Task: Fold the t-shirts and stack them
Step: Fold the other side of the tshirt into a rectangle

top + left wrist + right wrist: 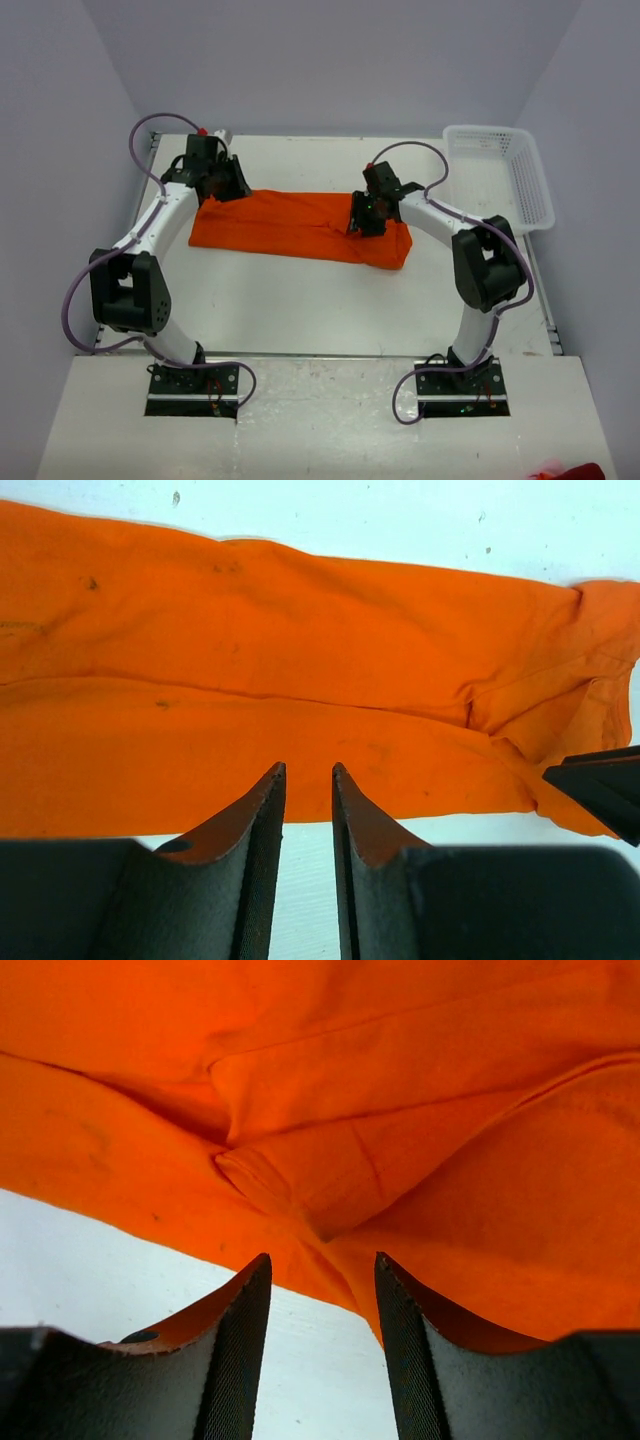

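Orange, soft and light, the t-shirt (300, 228) is judged best pinched at its edges; both jaws are parted, empty.

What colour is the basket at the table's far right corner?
White, with mesh sides: the basket shows best in the top external view.

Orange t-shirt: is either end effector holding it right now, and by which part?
Nothing is visibly held. The left end effector and right end effector each sit over an edge of the orange t-shirt, jaws apart, no cloth pinched between them.
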`<state>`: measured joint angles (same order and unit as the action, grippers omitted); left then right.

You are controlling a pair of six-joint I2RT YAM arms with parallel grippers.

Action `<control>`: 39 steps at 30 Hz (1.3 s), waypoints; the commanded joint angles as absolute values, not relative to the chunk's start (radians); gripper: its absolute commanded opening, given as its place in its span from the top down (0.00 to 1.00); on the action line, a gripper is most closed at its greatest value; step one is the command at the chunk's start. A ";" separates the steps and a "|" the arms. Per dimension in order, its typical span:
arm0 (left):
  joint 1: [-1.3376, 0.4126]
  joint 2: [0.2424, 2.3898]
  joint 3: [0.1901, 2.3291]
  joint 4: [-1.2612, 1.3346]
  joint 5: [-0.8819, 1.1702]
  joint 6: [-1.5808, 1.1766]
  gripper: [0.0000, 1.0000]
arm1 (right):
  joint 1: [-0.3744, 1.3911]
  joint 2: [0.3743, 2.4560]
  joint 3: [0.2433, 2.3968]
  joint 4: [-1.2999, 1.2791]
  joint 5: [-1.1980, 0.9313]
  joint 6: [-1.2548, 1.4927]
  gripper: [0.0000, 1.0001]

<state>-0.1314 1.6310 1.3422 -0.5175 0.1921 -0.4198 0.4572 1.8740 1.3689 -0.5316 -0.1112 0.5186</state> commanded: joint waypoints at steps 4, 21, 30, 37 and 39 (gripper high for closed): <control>-0.129 1.582 1.348 -0.523 0.192 -0.370 0.73 | 0.428 1.760 1.217 -0.269 -0.167 0.782 0.56; -0.129 1.575 1.327 -0.523 0.190 -0.348 0.73 | 0.391 1.821 1.151 -0.123 -0.203 0.910 0.60; -0.129 1.582 1.310 -0.515 0.204 -0.353 0.73 | 0.371 1.772 1.049 -0.100 -0.156 0.953 0.60; -0.129 1.586 1.296 -0.508 0.209 -0.353 0.73 | 0.362 1.792 1.038 -0.086 -0.167 0.950 0.61; -0.127 1.586 1.293 -0.508 0.207 -0.353 0.73 | 0.360 1.813 1.046 -0.075 -0.182 0.943 0.61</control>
